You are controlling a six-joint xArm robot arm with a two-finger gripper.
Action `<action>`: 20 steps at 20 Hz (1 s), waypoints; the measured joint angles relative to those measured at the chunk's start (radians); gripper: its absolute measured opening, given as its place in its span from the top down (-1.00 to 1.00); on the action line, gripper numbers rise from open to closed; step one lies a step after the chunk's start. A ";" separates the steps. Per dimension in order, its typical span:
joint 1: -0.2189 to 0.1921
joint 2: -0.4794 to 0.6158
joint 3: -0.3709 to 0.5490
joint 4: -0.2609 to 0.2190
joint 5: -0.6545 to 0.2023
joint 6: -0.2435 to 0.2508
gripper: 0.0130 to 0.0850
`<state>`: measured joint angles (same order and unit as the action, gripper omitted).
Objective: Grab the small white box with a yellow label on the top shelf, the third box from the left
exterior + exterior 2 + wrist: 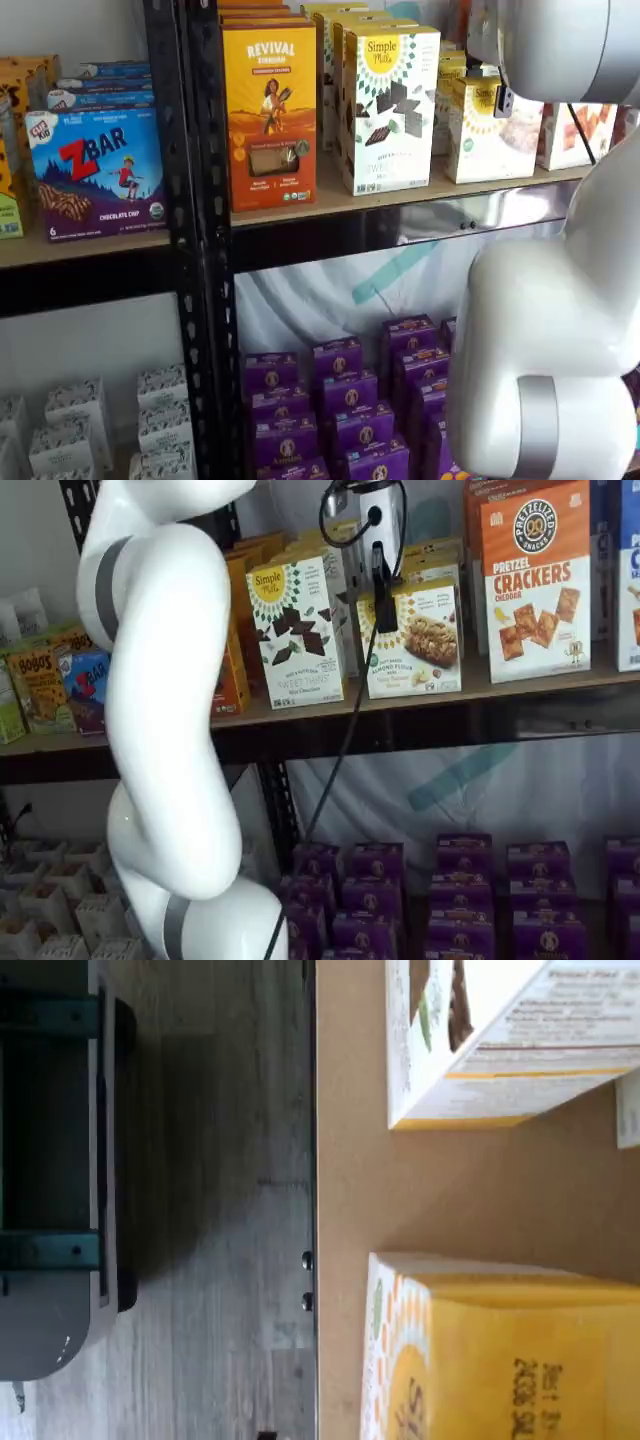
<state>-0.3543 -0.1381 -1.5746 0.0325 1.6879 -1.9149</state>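
White squarish carton with the yellow round logo [412, 640] sits on the tan particle-board top shelf [520, 685]. Black-fingered hand [383, 605] hovers at its 11 o'clock, spread wide, empty. Coming in off-centre could bump the taller chocolate-print box [297, 630].

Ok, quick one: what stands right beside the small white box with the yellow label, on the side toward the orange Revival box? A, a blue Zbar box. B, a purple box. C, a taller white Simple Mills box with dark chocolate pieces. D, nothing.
C: in both shelf views the taller white Simple Mills box stands between the small white box and the orange Revival box on the top shelf.
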 joint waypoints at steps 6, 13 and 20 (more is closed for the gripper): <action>0.002 0.005 -0.002 -0.002 0.006 0.002 -0.89; -0.006 0.002 0.003 0.009 0.001 -0.004 -0.44; -0.009 -0.003 0.007 0.016 -0.002 -0.007 -0.22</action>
<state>-0.3636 -0.1406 -1.5679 0.0485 1.6861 -1.9216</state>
